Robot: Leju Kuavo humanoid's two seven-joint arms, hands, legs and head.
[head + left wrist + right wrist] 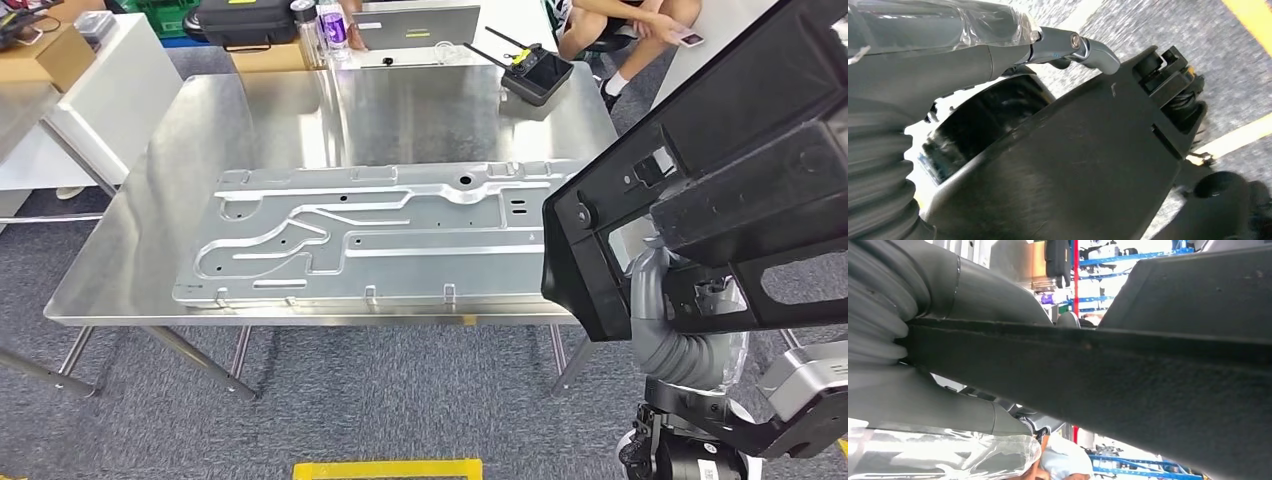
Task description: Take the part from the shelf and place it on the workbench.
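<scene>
I see the black part (700,180) gripped in my right robot hand (948,385), raised above the right end of the steel desk (300,120). My left robot hand (923,55) hangs low; I cannot tell its fingers' state.

Right hand (690,300): grey, with a ribbed, bellows-like grey cover at the wrist just behind it and a clear plastic wrap catching the light beside the ribs. Behind the wrist, a dark rounded joint housing and a light silver-grey arm link (805,385) with a black bracket. In the right wrist view, the right hand's ribbed cover (875,315) runs into a smooth grey thumb (983,287), with crinkled transparent film beside it. Left hand (923,70): the same dark grey ribbed cover and smooth grey shell under clear film; a slim metallic finger link (1083,47) with a round screw head extends from it.
</scene>
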